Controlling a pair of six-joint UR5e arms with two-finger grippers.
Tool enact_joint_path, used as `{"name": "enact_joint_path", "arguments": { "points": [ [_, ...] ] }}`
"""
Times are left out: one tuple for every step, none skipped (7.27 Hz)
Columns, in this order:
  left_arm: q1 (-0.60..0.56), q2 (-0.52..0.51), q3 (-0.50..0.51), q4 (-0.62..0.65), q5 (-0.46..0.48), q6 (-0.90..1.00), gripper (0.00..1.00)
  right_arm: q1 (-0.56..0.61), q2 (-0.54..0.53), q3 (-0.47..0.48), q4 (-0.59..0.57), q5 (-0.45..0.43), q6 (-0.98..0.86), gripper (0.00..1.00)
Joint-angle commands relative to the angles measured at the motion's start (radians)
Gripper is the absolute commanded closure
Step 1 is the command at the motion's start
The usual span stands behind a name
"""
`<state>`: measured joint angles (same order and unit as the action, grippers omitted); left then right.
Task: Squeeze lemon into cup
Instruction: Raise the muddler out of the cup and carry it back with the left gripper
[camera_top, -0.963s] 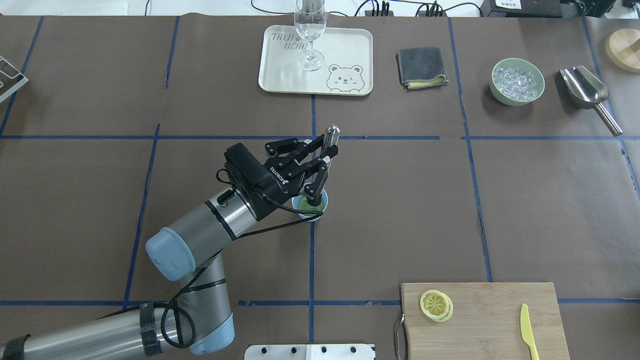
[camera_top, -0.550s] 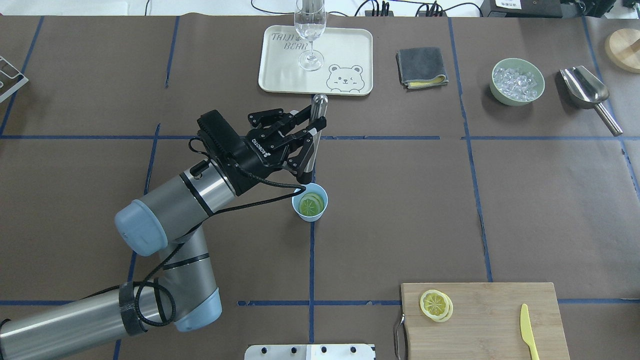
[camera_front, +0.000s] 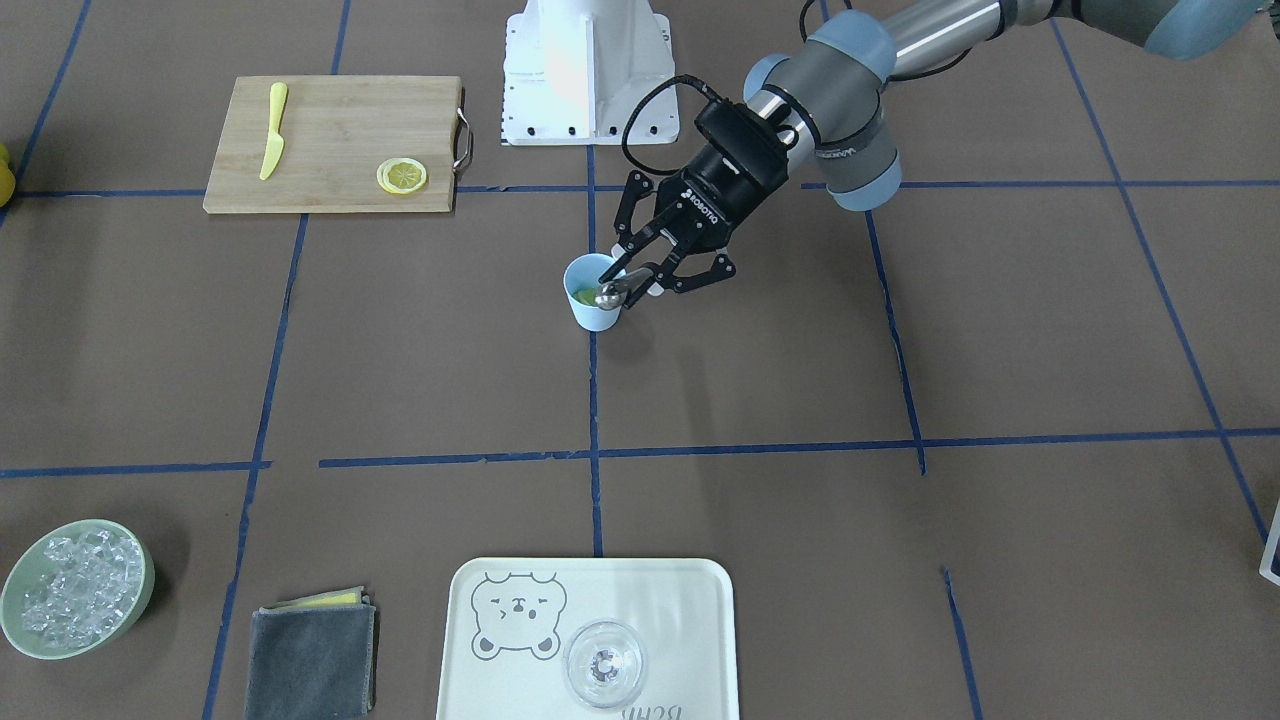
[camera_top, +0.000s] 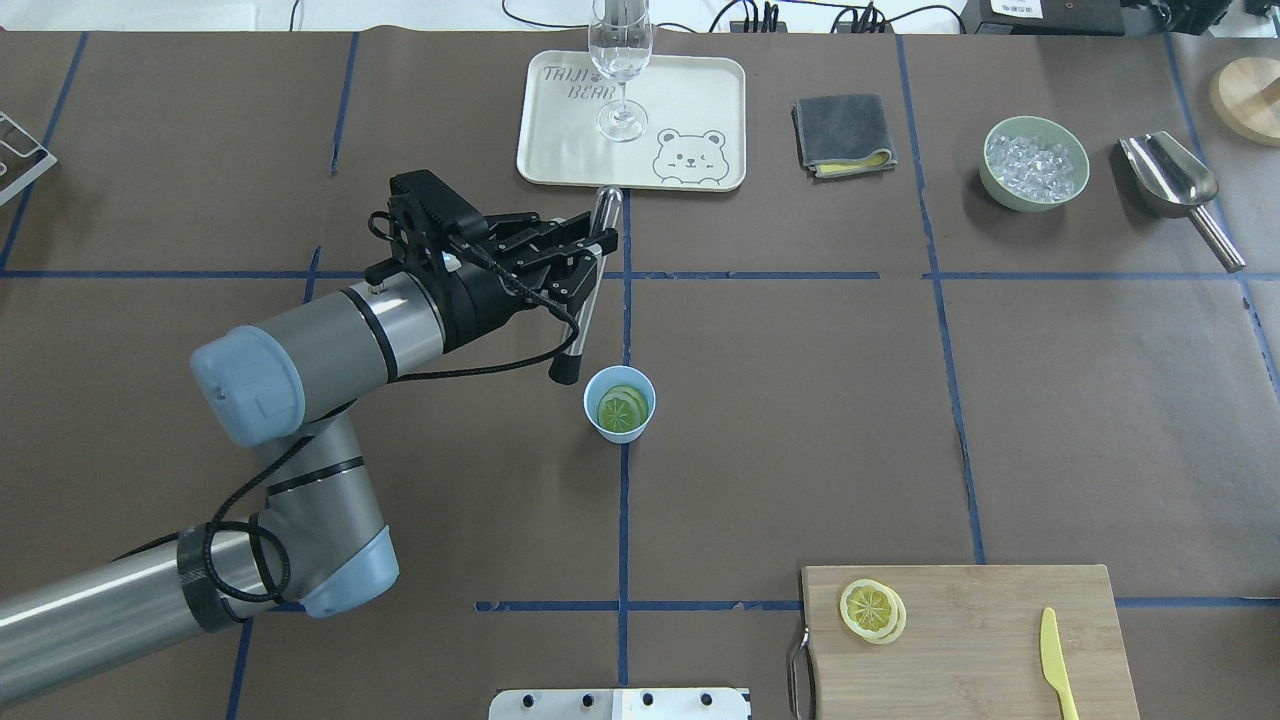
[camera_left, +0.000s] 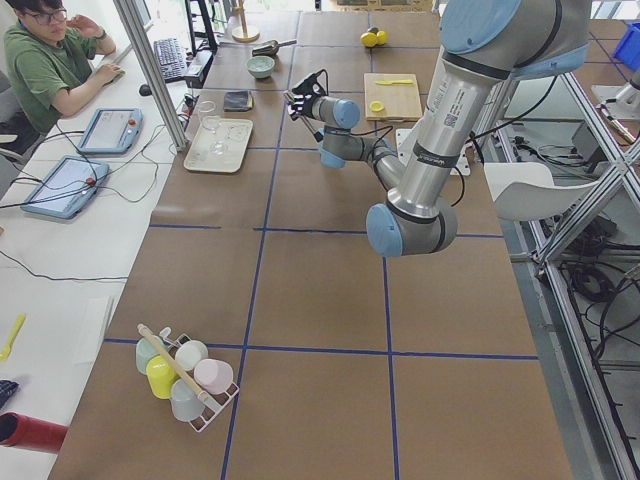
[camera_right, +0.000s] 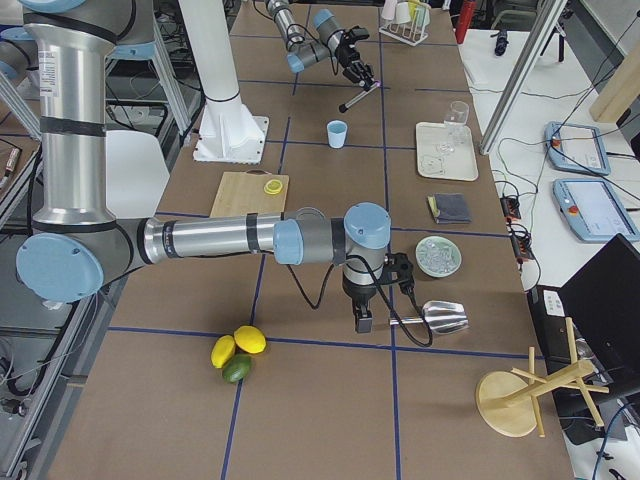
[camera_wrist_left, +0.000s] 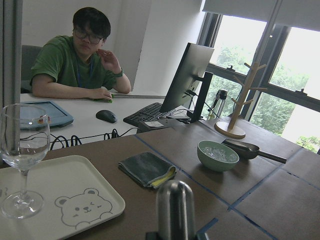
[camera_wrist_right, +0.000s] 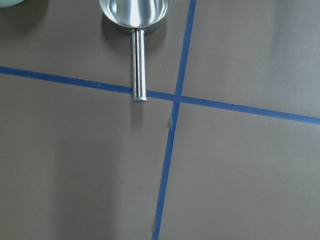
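Observation:
The light-blue cup (camera_top: 620, 428) stands near the table's middle, also in the front view (camera_front: 597, 314). A yellow-green lemon piece (camera_top: 619, 409) with its cut face up lies inside it. My left gripper (camera_top: 597, 246) is shut on a metal muddler (camera_top: 584, 300) with a black tip. It holds the muddler tilted, with the tip just left of and behind the cup's rim and outside the cup. The muddler's silver top fills the bottom of the left wrist view (camera_wrist_left: 175, 207). My right gripper (camera_right: 362, 322) shows only in the right side view, and it is open.
A cream tray (camera_top: 690, 100) with a wine glass (camera_top: 621, 70) stands at the back. A grey cloth (camera_top: 843, 133), an ice bowl (camera_top: 1035, 162) and a metal scoop (camera_top: 1175, 180) lie back right. A cutting board (camera_top: 980, 640) holds a thin lemon slice (camera_top: 871, 609) and a yellow knife (camera_top: 1056, 660).
My left gripper moved the muddler's tip away from over the cup, left and towards the back. The lemon piece in the cup is now uncovered.

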<state>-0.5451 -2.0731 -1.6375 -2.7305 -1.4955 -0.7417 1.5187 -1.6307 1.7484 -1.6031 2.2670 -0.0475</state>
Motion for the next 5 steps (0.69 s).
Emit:
{"name": "enact_joint_path", "arguments": {
  "points": [
    [-0.143, 0.054, -0.106, 0.386, -0.281, -0.053, 1.00, 0.000, -0.001, -0.013, 0.002, 0.002, -0.005, 0.00],
    [-0.179, 0.104, -0.125, 0.459, -0.288, -0.070, 1.00, 0.000, 0.000, -0.017, 0.002, 0.002, -0.005, 0.00],
    [-0.209, 0.166, -0.122, 0.469, -0.288, -0.085, 1.00, 0.000, 0.000, -0.017, 0.002, 0.003, -0.005, 0.00],
    [-0.241, 0.233, -0.120, 0.478, -0.288, -0.088, 1.00, 0.000, -0.001, -0.018, 0.002, 0.003, -0.003, 0.00],
    [-0.259, 0.299, -0.110, 0.479, -0.285, -0.087, 1.00, 0.000, -0.001, -0.024, 0.002, 0.003, -0.003, 0.00]
  ]
}}
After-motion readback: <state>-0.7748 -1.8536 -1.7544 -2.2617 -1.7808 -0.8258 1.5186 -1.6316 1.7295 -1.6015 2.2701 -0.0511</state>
